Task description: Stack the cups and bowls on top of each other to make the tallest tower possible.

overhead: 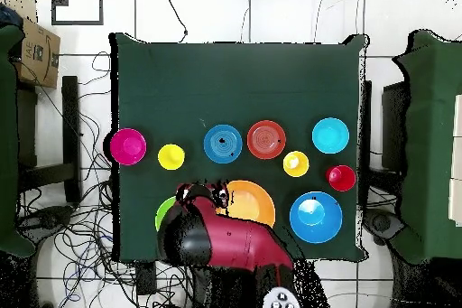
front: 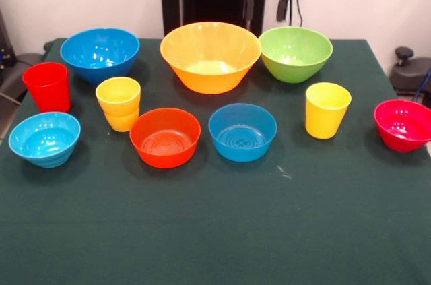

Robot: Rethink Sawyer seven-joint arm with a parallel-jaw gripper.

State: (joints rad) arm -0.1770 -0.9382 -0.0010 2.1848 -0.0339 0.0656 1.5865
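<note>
We count seven bowls on the green table (front: 215,231), all apart and upright. Along the far row in the front view stand three: a medium blue bowl (front: 100,52), the large yellow-orange bowl (front: 210,56) and a lime green bowl (front: 295,52). Nearer the camera sit four small ones: a light-blue bowl (front: 44,138) at the left, an orange-red bowl (front: 165,137), a blue bowl (front: 242,131) just beside it, and a crimson bowl (front: 403,124) at the right edge.

We count cups at three spots: a red cup (front: 47,86) in front of the medium blue bowl, a yellow cup (front: 327,110) between the small blue and crimson bowls, and a yellow-orange cup stack (front: 118,103) that looks like two cups nested, though we cannot be sure. No taller tower stands yet.

The arm (overhead: 226,241) hangs over the large bowl and the lime green one in the overhead view; the gripper (overhead: 203,196) shows only partly, and we cannot tell how it is set
</note>
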